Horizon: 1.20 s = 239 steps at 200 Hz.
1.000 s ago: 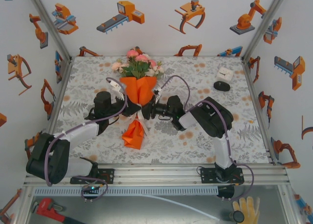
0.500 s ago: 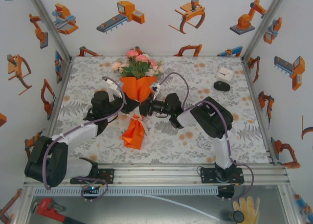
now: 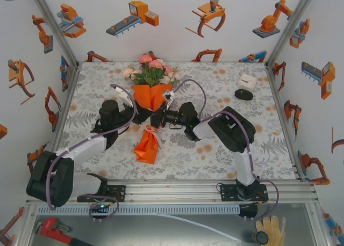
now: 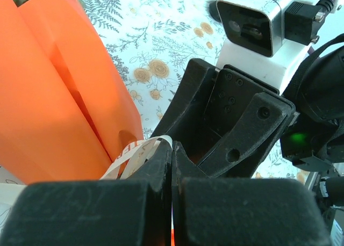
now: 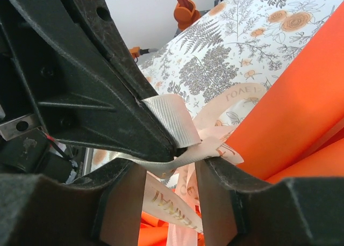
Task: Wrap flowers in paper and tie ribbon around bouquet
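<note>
Lately the right gripper [image 5: 167,173] edged left, jaws half-open around the ribbon [image 5: 167,114]; the left gripper [image 4: 171,150] clamps it, jaws shut.

The bouquet [image 3: 151,98] is laid at the middle of the table [image 3: 258,144], with the flowers [image 3: 150,69] at its far end. Its waist is flanked by the left gripper [image 3: 141,116] on the left and the right gripper [image 3: 160,117] on the right, with the ribbon [image 3: 152,131] between them. A small box [image 3: 246,80] is set at the far right, with a disc [image 3: 244,94] just near of it.
</note>
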Each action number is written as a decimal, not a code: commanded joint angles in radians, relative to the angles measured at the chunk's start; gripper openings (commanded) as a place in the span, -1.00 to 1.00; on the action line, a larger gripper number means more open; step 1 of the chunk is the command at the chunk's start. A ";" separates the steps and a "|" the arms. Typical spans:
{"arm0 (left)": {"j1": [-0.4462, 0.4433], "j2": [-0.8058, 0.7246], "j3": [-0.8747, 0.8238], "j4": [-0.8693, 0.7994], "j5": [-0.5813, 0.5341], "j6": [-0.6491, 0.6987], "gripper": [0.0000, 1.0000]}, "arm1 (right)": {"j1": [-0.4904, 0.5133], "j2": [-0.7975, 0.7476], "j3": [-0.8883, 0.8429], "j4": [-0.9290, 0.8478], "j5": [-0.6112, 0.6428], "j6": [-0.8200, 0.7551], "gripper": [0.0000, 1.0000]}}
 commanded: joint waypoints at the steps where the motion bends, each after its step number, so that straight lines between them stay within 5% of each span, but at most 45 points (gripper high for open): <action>1: -0.019 -0.022 -0.029 -0.025 0.078 -0.029 -1.00 | 0.007 0.000 0.057 0.079 0.089 -0.001 -0.24; 107: -0.020 -0.102 -0.079 -0.051 0.068 -0.028 -1.00 | 0.018 0.003 0.047 0.079 0.125 -0.032 -1.00; 186: -0.018 -0.430 -0.118 -0.397 -0.174 0.087 0.08 | 0.010 -0.008 -0.096 0.081 0.119 -0.126 -1.00; 220: 0.009 -0.520 -0.096 -0.620 -0.428 0.011 0.19 | 0.010 -0.052 -0.137 0.081 0.130 -0.176 -1.00; 239: 0.086 -0.517 -0.064 -0.736 -0.451 -0.050 0.18 | 0.010 -0.082 -0.179 0.070 0.148 -0.209 -1.00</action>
